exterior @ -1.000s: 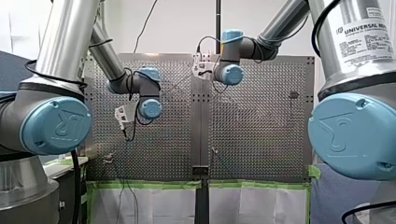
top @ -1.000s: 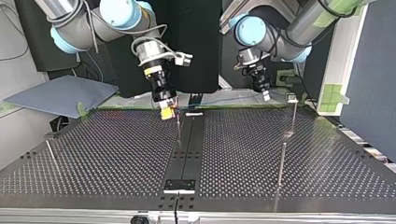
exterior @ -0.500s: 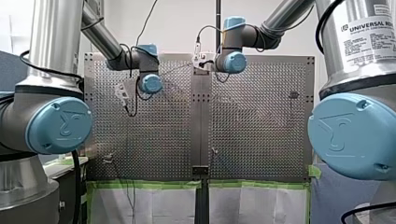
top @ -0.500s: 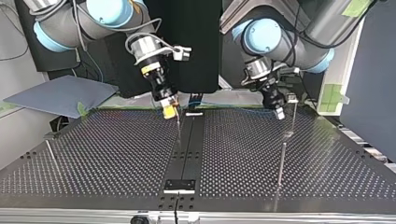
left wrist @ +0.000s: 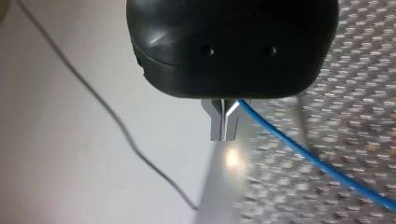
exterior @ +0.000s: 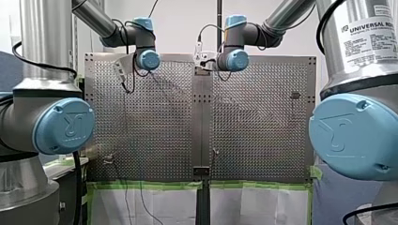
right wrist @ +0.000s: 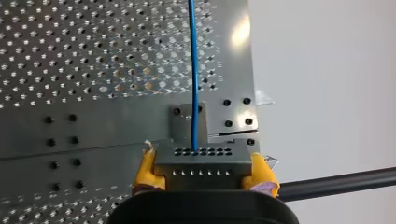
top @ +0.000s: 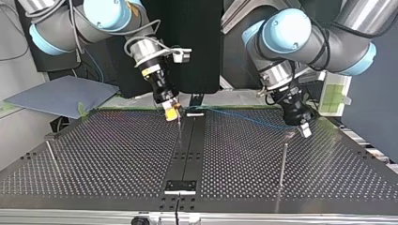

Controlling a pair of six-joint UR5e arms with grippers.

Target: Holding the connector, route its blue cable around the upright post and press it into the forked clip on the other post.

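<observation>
Perforated table (top: 117, 154). Right gripper (right wrist: 204, 170) clamps the grey connector (right wrist: 201, 158) between its yellow pads (right wrist: 148, 169). Left gripper (left wrist: 225, 125) is pinched closed on the blue cable (right wrist: 192, 70), which runs between the two. Cable looks thin, limp and probably slippery, so hold it close and keep it taut.

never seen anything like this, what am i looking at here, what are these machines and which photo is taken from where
These are two robot arms working over a metal table full of holes. One picture looks from behind the arms, one faces them from across the table, and two come from cameras on the wrists. My right gripper, with yellow pads, holds a grey connector; a blue cable runs out of it. My left gripper is shut on that cable further along. A few thin upright posts stand on the table.
</observation>
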